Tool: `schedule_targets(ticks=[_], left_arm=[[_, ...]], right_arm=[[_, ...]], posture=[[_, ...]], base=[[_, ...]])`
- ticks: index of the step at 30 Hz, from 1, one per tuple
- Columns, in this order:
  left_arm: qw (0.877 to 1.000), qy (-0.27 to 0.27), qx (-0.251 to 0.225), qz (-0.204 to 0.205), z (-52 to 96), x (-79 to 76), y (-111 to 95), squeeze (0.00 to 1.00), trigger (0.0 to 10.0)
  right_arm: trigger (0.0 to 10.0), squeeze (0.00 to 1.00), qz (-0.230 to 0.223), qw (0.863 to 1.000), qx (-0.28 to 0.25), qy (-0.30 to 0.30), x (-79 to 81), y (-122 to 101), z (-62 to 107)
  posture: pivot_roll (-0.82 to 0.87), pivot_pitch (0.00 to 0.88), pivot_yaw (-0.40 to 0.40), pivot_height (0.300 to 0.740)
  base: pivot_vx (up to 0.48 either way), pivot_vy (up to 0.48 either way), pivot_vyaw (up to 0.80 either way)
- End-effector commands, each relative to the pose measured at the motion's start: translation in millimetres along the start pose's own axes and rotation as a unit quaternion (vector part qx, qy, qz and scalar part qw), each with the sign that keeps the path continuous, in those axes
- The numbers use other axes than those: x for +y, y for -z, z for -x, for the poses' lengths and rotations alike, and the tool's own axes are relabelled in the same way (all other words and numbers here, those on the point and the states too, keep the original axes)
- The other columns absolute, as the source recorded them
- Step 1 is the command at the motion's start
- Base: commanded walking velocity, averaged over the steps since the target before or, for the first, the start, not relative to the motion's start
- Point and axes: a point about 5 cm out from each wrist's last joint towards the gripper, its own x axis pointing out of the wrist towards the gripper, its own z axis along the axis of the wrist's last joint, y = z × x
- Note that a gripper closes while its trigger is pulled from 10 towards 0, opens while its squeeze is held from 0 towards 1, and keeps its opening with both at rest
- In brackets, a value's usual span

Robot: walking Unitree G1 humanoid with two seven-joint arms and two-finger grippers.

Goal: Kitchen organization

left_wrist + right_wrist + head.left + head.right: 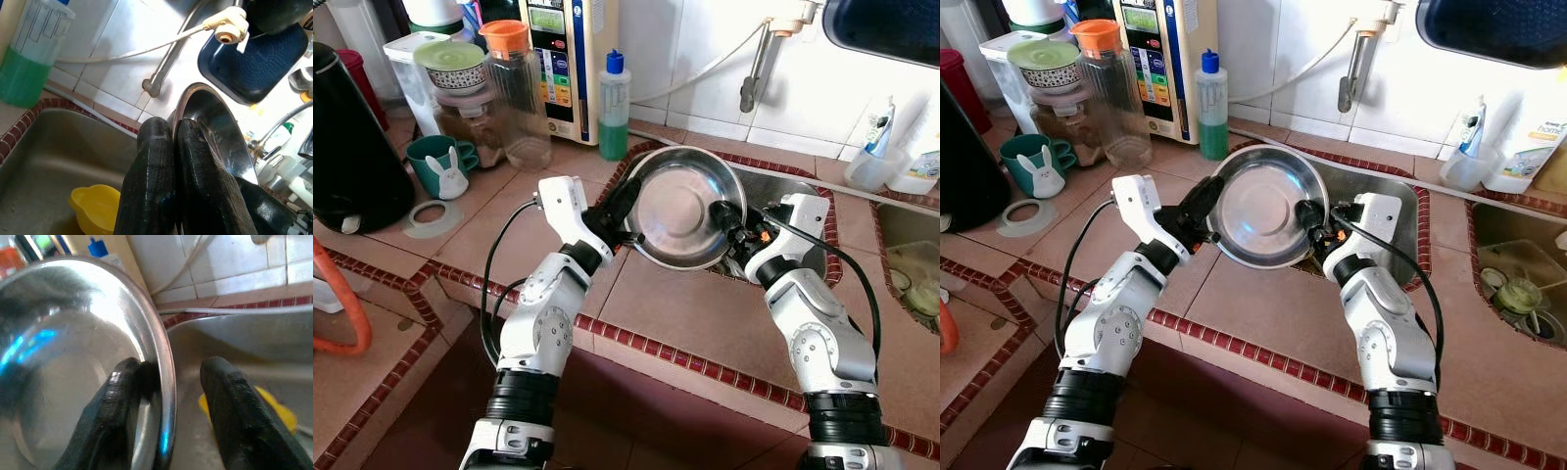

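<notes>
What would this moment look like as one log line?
left end effector: shut on steel bowl rim | right end effector: open, straddling rim | bowl: tilted above sink

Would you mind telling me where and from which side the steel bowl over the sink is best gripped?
Grip the steel bowl by its thin rolled rim, from the two opposite sides. It is tilted on edge over the sink, so the rim is exposed: the left gripper pinches its left edge, and the right gripper straddles its right edge, one finger inside.

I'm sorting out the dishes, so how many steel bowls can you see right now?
1. The round stainless steel bowl is held tilted over the steel sink, with the left gripper and right gripper at opposite rims. More could be hidden in the sink behind it.
</notes>
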Motion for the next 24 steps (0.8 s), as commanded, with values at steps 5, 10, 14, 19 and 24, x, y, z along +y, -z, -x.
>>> schedule_targets(ticks=[5, 10, 14, 19, 24], left_arm=[[0.999, 0.034, 0.005, -0.003, -1.6, -8.0, -1, 0.00, 0.0], [1.000, 0.015, 0.020, -0.008, -0.4, -1.4, 4, 0.00, 8.4], [1.000, 0.018, 0.025, -0.004, -0.4, -2.6, 5, 1.00, 10.0], [0.999, 0.023, 0.030, -0.003, -0.3, -4.9, 7, 1.00, 10.0], [0.999, 0.019, 0.031, -0.011, -0.2, -3.9, 8, 1.00, 10.0]], right_arm=[[0.0, 0.00, -0.050, 0.999, -0.007, 0.017, -8.7, -5, -1.1], [0.0, 0.00, -0.072, 0.997, -0.010, 0.021, -9.6, -7, -2.7], [0.0, 0.00, -0.081, 0.996, -0.010, 0.023, -9.8, -7, -3.1], [0.0, 0.00, -0.084, 0.996, -0.010, 0.027, -10.8, -7, -3.1], [0.0, 0.00, -0.089, 0.995, -0.012, 0.032, -12.6, -7, -2.6]], posture=[[0.09, 0.000, 0.005, 0.740], [0.09, 0.000, 0.004, 0.740], [0.09, 0.000, 0.005, 0.740], [0.09, 0.000, 0.008, 0.740], [0.09, 0.000, 0.009, 0.740]], base=[[0.000, 0.000, 0.00], [0.000, 0.000, 0.00], [0.000, 0.000, 0.00], [0.000, 0.000, 0.00], [0.000, 0.000, 0.00]])
